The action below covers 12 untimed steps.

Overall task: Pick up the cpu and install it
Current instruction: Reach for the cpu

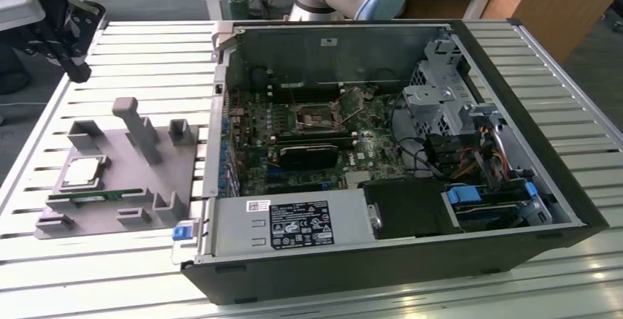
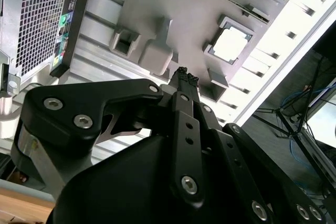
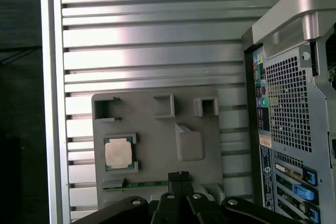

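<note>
Below the gripper (image 1: 78,71), a slatted metal table (image 1: 127,49), pale, ribbed with long parallel grooves. Off to the exterior view's right of the gripper, well apart from it, an open computer case (image 1: 389,151) lying on its side: black shell, bare grey steel walls, green motherboard (image 1: 311,129), loose cables, a labelled power supply box (image 1: 292,224). Beneath and just ahead of the gripper, a grey holder block (image 3: 157,124): flat base, matt plastic, set with upright posts and small square pockets. Nearest the fingertips in the first wrist view, the tallest post (image 3: 189,142), blunt and slanted, rising from the middle of the block. Seated in a square recess of the block, off to one side of the fingers' line, the cpu (image 3: 119,153): flat, square, silver-grey metal top with a thin darker rim, untouched. Just beside it, along the block's edge closest to the fingertips, a long thin green memory stick (image 3: 142,184) set on edge in a slot.

Hangs high over the table's far corner, clear of block and case, pointing downward. Black, angular, links pinned with round screw heads. Fingertips (image 2: 182,75) pressed together, ridged pads meeting, clamped on empty air.
</note>
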Motion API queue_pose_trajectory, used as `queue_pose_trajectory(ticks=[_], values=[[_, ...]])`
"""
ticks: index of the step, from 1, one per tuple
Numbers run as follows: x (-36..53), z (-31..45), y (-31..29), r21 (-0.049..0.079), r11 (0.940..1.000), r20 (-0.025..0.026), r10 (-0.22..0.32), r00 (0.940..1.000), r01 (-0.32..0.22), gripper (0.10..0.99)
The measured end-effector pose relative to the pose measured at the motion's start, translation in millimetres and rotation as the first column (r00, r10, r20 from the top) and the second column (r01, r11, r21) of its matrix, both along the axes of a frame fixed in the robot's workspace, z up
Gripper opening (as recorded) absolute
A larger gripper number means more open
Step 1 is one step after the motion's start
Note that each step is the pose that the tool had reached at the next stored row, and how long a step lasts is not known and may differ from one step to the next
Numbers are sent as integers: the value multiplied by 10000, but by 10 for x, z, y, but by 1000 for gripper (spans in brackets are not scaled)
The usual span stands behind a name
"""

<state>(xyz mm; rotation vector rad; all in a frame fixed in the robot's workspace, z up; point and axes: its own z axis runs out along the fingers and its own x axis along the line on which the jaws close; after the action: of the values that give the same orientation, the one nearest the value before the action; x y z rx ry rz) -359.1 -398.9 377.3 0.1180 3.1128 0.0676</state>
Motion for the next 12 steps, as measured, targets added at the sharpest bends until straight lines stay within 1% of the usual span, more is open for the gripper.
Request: queue_pose_trajectory(ticks=[8, 10, 12], values=[[-101, -6, 0, 0, 10000, 0, -1, 10000, 1, 106], [-141, -8, -1, 0, 10000, 1, 0, 10000, 0, 106], [-201, -9, -1, -1, 10000, -1, 0, 10000, 0, 106]])
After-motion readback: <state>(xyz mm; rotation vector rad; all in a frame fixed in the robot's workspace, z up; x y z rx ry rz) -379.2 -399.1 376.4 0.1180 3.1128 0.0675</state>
